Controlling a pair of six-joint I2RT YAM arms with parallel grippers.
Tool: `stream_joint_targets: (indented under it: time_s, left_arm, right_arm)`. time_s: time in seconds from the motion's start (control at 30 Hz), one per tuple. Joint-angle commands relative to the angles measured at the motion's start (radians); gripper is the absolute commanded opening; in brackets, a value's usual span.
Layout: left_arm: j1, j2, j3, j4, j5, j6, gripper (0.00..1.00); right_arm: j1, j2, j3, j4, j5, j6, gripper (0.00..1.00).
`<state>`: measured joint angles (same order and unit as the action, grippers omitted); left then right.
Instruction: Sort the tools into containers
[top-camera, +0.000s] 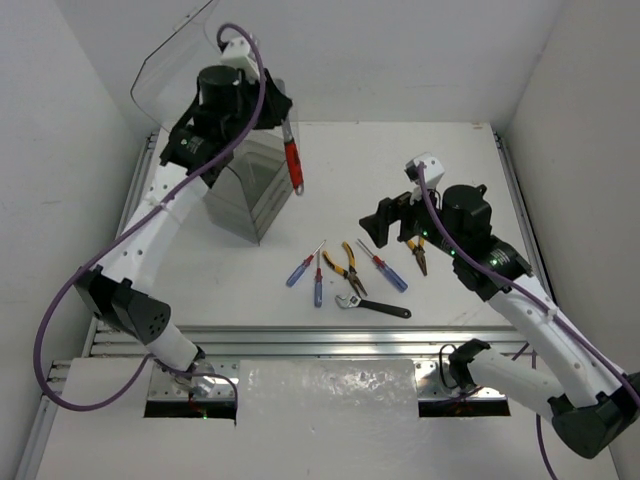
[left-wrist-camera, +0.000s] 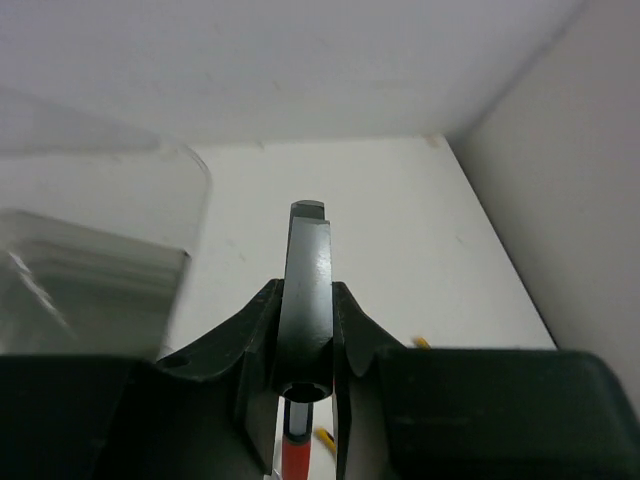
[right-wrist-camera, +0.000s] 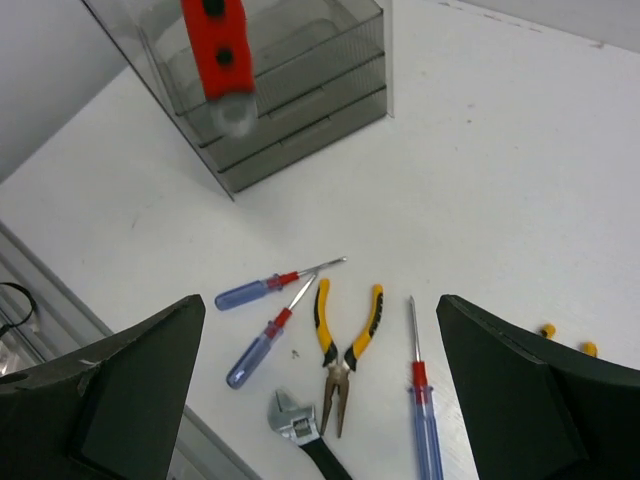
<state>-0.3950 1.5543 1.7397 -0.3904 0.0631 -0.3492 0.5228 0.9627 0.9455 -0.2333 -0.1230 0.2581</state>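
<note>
My left gripper is shut on the silver end of a red-handled hammer, which hangs upright in the air just right of the clear smoky box. In the left wrist view the jaws clamp its silver shaft. My right gripper is open and empty above the table. In the right wrist view two blue screwdrivers, yellow pliers, a third screwdriver and a black-handled wrench lie between its fingers.
The box's rounded lid stands open at the back left, and its stacked trays show. A second pair of yellow-handled pliers lies partly under my right wrist. White walls enclose the table on three sides.
</note>
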Motion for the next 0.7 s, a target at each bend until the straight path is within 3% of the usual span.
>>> stream_joint_targets:
  time_s: [0.0, 0.1, 0.2, 0.4, 0.67]
  left_arm:
    - [0.002, 0.029, 0.214, -0.045, -0.164, 0.188, 0.00]
    - [0.018, 0.113, 0.378, -0.097, -0.229, 0.288, 0.00]
    - [0.019, 0.179, 0.441, -0.122, -0.293, 0.398, 0.00]
    - [0.030, 0.214, 0.387, -0.082, -0.454, 0.509, 0.00]
    - [0.097, 0.196, 0.262, -0.033, -0.391, 0.480, 0.00]
  right_arm:
    - [-0.001, -0.053, -0.011, -0.040, 0.051, -0.010, 0.99]
    - [-0.003, -0.085, -0.036, -0.047, 0.023, 0.004, 0.99]
    - [-0.001, -0.104, -0.054, -0.052, 0.000, 0.015, 0.99]
    - [-0.003, -0.130, -0.080, -0.080, 0.002, 0.021, 0.99]
    - [-0.001, -0.193, -0.136, -0.084, 0.003, 0.040, 0.99]
